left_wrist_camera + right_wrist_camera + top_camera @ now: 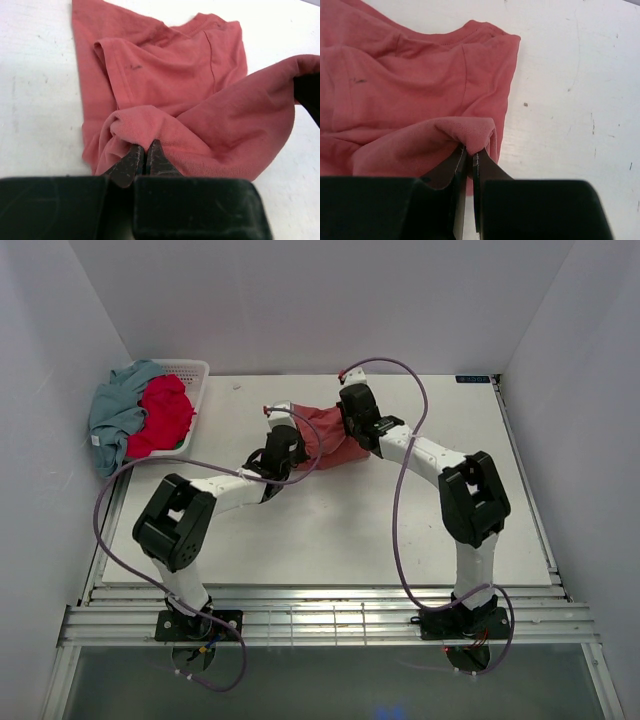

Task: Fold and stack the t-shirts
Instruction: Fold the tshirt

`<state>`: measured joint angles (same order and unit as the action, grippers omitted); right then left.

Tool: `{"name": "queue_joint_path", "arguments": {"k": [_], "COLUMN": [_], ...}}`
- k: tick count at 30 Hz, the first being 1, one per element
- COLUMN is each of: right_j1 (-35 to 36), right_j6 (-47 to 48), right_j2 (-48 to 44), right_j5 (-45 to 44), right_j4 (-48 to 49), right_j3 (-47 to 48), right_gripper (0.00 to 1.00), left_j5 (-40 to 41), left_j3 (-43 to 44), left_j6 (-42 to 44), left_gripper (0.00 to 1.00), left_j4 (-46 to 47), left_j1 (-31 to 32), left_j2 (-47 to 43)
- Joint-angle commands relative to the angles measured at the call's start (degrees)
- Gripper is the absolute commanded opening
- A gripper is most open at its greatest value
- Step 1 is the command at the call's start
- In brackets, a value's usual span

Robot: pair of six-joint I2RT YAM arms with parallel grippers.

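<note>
The dusty salmon-red t-shirt [325, 438] lies partly folded in the middle back of the table, between my two grippers. My left gripper [283, 445] is shut on a bunched edge of it at its left side; the left wrist view shows the cloth [170, 90] pinched at the gripper [146, 150]. My right gripper [352, 418] is shut on a fold at its right side, and the right wrist view shows the shirt [410, 95] pinched at that gripper [471, 152]. The bright crimson t-shirt [163, 415] and the grey-blue t-shirt [115, 410] lie heaped in the basket.
The white plastic lattice basket [197, 375] stands at the back left corner, the grey-blue shirt hanging over its left rim. White walls close in on the left, back and right. The white table [400, 530] ends at a metal rail in front.
</note>
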<state>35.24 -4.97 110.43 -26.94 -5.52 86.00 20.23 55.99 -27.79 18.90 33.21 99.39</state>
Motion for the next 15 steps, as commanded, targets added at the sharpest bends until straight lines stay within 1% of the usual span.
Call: {"name": "queue_joint_path", "arguments": {"k": [1, 3, 4, 7, 15], "right_j1": [-1.58, -2.37, -2.90, -3.51, -4.75], "right_j6": [3.03, 3.39, 3.83, 4.71, 4.71], "right_j2": [5.56, 7.60, 9.26, 11.55, 13.67], "right_j5": [2.94, 3.56, 3.91, 4.26, 0.75], "right_j4": [4.81, 4.82, 6.64, 6.92, 7.28], "right_j3": [6.89, 10.05, 10.85, 13.75, 17.27], "right_gripper": [0.08, 0.08, 0.08, 0.08, 0.08], "left_j5": [0.60, 1.04, 1.04, 1.22, -0.36], "left_j3": [5.09, 6.84, 7.55, 10.54, 17.31], "left_j6": [2.65, 2.74, 2.39, 2.83, 1.07], "left_gripper": [0.00, 0.00, 0.00, 0.00, 0.00], "left_j4": [6.58, 8.08, 8.78, 9.05, 8.27], "left_j1": [-1.74, -2.88, -3.32, -4.56, -7.19], "left_j2": [4.30, 6.24, 7.82, 10.37, 15.12]}}
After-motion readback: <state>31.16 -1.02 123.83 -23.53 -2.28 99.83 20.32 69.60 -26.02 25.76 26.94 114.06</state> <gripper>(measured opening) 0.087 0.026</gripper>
